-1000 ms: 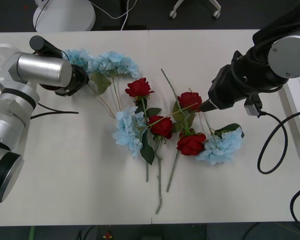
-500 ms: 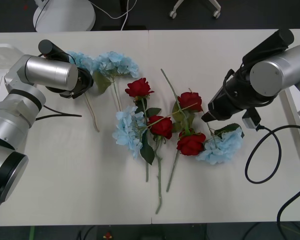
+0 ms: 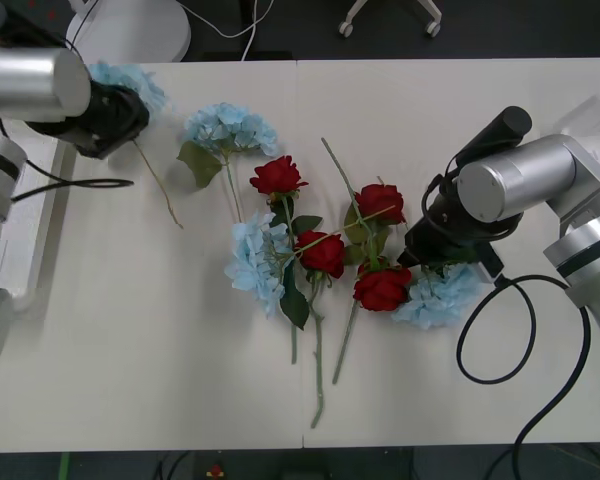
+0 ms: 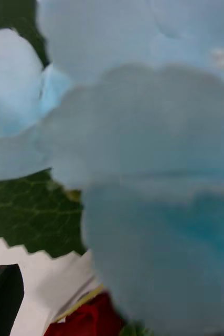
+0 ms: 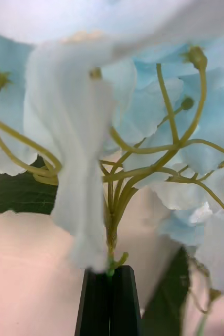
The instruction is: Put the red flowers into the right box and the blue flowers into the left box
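While hanging near the table's far left corner, gripping one of the blue flowers with the left gripper. Pressing the two black fingers tight together on its light green stem, right under the fluffy blue head. Letting the rest of the thin stem trail away from the fingers, well apart from the other flowers. Hovering just beside the left box, with its white rim sitting a little way out from the fingers.

Reaching down into the flower pile with the right gripper. Holding those fingers spread apart and grasping nothing, with one black finger showing over a white bit of table. Pushing in close to a blue head, with its soft petals right in front of the fingers. Showing a dark green leaf just beside that finger and a bit of red bloom between the fingers.

Lying on the table in one loose bunch, all four of the red flowers. Resting nearest the right fingers, that one rose, touching the blue head. Sitting farther off from those fingers, the three other roses. Lying out toward the left fingers, two more blue heads, with stems crossing among the roses.
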You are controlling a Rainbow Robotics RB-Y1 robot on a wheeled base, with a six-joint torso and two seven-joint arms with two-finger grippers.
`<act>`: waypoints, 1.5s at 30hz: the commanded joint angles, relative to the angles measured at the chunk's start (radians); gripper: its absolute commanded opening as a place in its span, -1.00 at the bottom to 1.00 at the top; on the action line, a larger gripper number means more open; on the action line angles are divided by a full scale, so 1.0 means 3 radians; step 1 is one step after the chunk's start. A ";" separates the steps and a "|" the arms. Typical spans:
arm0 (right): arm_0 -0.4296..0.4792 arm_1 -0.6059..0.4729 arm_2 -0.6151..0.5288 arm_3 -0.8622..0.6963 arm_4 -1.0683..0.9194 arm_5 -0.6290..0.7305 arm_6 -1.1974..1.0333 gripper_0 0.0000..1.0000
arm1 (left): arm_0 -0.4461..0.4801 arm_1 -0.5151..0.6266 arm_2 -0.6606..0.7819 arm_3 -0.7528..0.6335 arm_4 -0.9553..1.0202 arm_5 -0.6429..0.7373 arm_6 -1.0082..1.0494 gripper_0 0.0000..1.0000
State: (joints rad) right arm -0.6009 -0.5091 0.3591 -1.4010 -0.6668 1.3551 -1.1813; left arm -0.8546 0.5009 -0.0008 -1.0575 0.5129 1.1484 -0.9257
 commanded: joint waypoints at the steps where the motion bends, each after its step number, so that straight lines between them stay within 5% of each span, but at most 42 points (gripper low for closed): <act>1: 0.0009 0.0153 -0.0072 0.0048 0.0136 -0.0033 -0.0102 1.00 | 0.0210 0.0498 0.0560 -0.0494 0.0279 0.0303 -0.0616 -1.00; 14: 0.0009 0.0224 -0.0108 0.0216 0.0187 -0.0053 -0.0056 1.00 | 0.1023 0.0892 0.1649 -0.0591 0.0607 0.0401 -0.2074 -1.00; 18: 0.0009 0.0224 -0.0108 0.0216 0.0182 -0.0043 -0.0030 0.19 | 0.1161 0.0892 0.1644 -0.0586 0.0336 0.0247 -0.2084 -1.00; 29: 0.0009 0.0260 -0.0108 0.0314 0.0193 -0.0048 0.0067 0.02 | 0.1218 0.0892 0.1511 -0.0228 0.0080 -0.0182 -0.2145 -1.00; 30: 0.0009 0.0260 -0.0108 0.0319 0.0193 -0.0048 0.0062 -0.42 | 0.1223 0.0892 0.1501 -0.0223 0.0075 -0.0182 -0.2145 -0.99; 34: 0.0009 0.0260 -0.0108 0.0314 0.0187 -0.0048 0.0062 -0.96 | 0.1218 0.0892 0.1475 -0.0223 0.0075 -0.0187 -0.2145 -0.42; 45: -0.0022 0.0137 -0.0205 0.0298 0.0039 0.0039 0.0184 -1.00 | 0.1207 0.0892 0.1460 -0.0366 0.0893 0.0145 -0.2263 0.93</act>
State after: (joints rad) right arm -0.6002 -0.4598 0.3248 -1.2987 -0.6338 1.3484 -1.1653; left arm -0.4931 0.7218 0.4491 -1.1189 0.7180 1.1461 -1.5470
